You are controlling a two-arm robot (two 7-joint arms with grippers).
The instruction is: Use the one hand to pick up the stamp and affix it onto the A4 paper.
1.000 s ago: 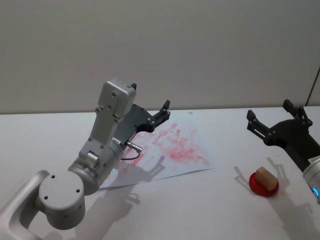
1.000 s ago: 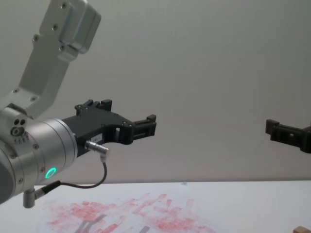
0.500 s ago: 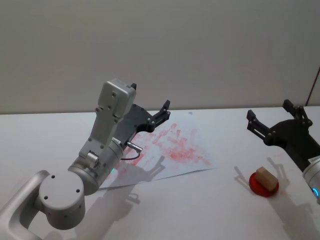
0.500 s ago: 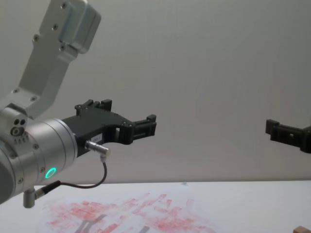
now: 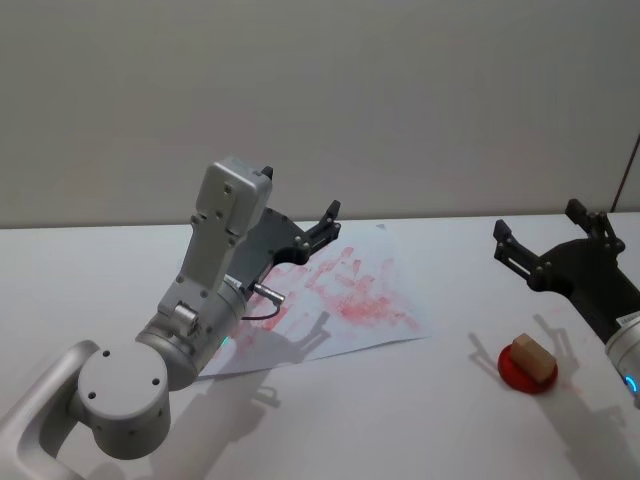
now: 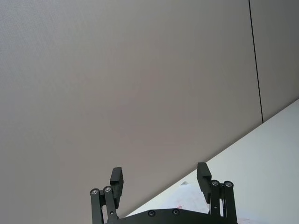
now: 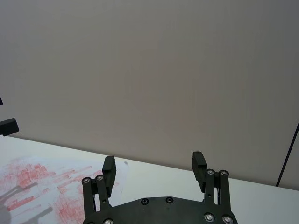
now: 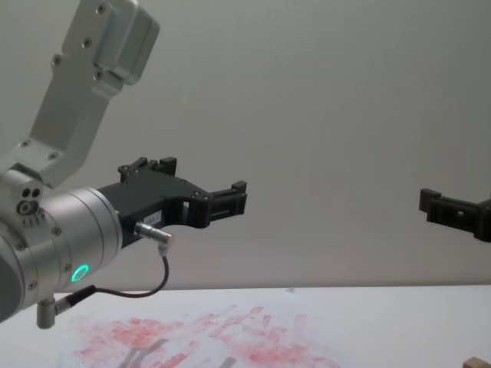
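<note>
The stamp, a small tan wooden block, rests on a round red ink pad at the table's right. My right gripper, the one hand with the blue-lit ring, hovers open above and just behind the stamp, with nothing between its fingers; it also appears in the right wrist view. The A4 paper, white and covered in smeared red prints, lies mid-table. Raised over the paper's left part, my left gripper with its green ring stands open and empty.
The white tabletop has free room in front of the paper and between the paper and the ink pad. A plain grey wall rises behind the table. A thin dark cable runs down at the far right.
</note>
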